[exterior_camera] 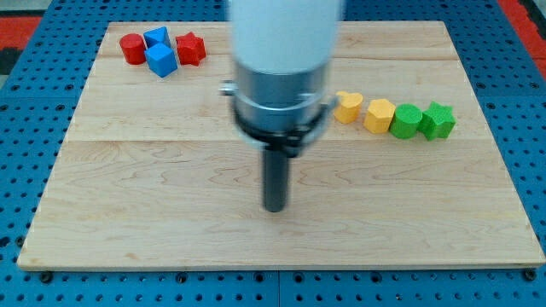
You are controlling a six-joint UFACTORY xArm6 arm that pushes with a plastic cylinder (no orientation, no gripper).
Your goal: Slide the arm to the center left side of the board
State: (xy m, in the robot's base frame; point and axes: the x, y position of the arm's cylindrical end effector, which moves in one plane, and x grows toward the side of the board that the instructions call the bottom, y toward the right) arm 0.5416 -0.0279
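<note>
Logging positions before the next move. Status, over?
My tip mid-board, touching no block. Center left of the board not reached. Red and blue blocks sit at the view's top left, off the path.

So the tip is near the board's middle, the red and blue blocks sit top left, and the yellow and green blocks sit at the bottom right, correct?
Not quite. In the camera view the yellow blocks and green blocks line up at the view's right, above mid-height, not bottom right. My tip is near the middle; red blocks and blue blocks sit top left.
</note>
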